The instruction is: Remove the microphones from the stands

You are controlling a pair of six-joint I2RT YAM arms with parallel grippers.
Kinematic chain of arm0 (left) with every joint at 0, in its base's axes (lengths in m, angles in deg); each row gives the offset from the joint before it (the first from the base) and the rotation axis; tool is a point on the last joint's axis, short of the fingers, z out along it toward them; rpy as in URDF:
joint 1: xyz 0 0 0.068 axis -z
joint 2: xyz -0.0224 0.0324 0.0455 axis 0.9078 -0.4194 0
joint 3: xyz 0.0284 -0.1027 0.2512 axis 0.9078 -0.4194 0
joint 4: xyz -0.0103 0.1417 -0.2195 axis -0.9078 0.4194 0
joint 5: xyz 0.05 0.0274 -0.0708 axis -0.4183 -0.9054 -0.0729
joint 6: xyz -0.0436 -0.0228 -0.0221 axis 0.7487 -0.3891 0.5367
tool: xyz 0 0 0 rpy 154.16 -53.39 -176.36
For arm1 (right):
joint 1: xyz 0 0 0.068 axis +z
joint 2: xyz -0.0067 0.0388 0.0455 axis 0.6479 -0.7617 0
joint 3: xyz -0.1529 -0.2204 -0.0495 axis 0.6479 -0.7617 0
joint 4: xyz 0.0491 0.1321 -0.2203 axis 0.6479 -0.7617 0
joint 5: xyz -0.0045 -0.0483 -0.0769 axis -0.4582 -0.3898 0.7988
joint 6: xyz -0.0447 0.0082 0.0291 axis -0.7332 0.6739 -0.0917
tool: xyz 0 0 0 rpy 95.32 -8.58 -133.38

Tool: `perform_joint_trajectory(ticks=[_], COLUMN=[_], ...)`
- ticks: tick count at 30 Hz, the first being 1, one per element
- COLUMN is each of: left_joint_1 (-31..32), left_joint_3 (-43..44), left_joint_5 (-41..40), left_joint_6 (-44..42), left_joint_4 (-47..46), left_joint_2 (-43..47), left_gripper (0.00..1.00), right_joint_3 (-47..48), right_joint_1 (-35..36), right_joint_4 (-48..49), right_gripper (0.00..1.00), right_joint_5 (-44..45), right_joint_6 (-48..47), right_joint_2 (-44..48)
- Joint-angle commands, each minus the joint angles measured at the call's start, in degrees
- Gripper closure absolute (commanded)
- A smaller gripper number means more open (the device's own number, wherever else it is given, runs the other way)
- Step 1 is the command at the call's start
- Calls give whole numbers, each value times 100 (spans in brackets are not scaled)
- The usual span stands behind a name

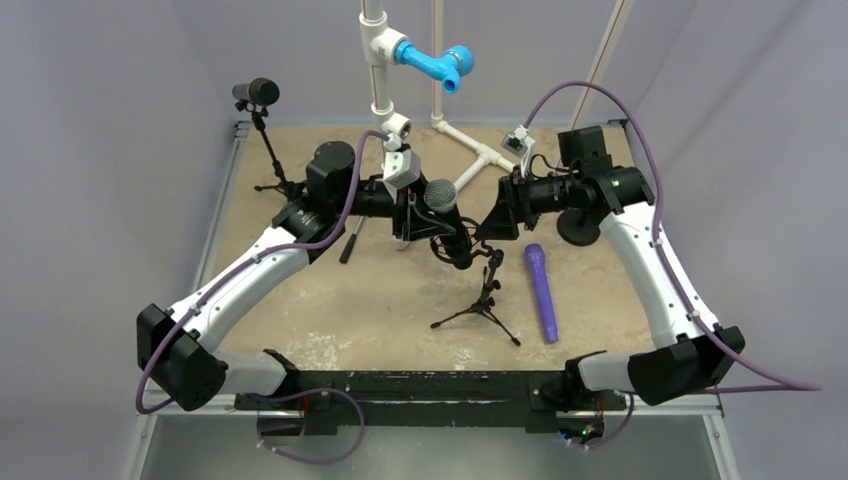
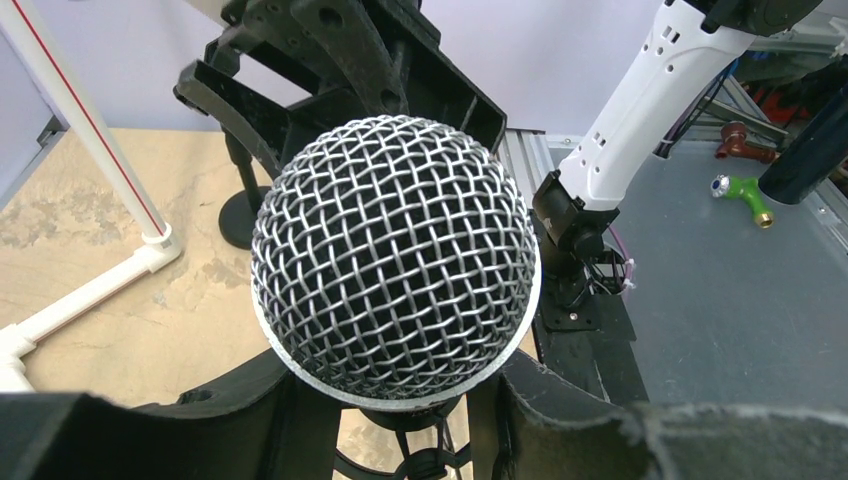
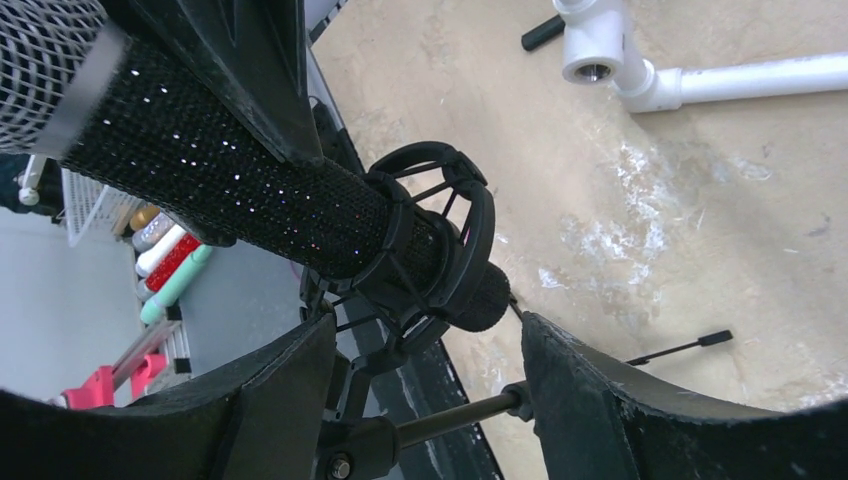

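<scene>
Tan worktop [image 1: 340, 300] between pale walls. Microphone [image 1: 441, 196] near worktop middle, tilted, mesh head toward far edge, tail end seated in ring cradle [image 3: 440, 235] atop tripod stand [image 1: 484, 302]. Left gripper [image 1: 413, 222] clamped on glittery black body just below head, jaws partway closed. Right gripper [image 3: 428, 340] jaws wide, fingers either side of cradle, gripping nothing. Purple microphone [image 1: 541, 290] lies flat beside stand, toward right edge. Black microphone [image 1: 257, 93] on second stand [image 1: 272, 150] at far left corner. White pipe frame [image 1: 470, 150] along far edge.

3 microphones [image 1: 441, 195] [image 1: 541, 290] [image 1: 258, 93], 2 tripod stands [image 1: 481, 308] [image 1: 275, 183], 2 arms [image 1: 250, 275] [image 1: 650, 270] and 1 white pipe frame [image 1: 377, 60].
</scene>
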Motion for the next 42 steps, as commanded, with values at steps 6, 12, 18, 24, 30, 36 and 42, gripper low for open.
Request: perform_joint_trajectory(ticks=[6, 12, 18, 24, 30, 36, 42], left_joint_1=[17, 19, 22, 47, 48, 47, 43], left_joint_3=[273, 269, 264, 303, 375, 623, 810], left_joint_5=[4, -13, -39, -41, 109, 286, 287], left_joint_6=[-152, -161, -179, -182, -301, -515, -406], left_joint_4=[-29, -29, -20, -20, 90, 313, 312], left_joint_2=[-59, -72, -89, -121, -77, -50, -63], left_gripper=[100, 100, 100, 100, 100, 100, 100], right_joint_3=[-324, -287, -303, -377, -448, -518, -682], right_joint_1=[181, 263, 334, 334, 333, 330, 329], right_joint_4=[58, 113, 167, 257, 302, 329, 421], right_gripper=[37, 46, 69, 91, 100, 100, 100], right_joint_5=[-162, -242, -285, -217, 25, 316, 518], right_joint_6=[117, 205, 269, 296, 532, 533, 519], right_joint_2=[22, -113, -193, -158, -170, -165, -55])
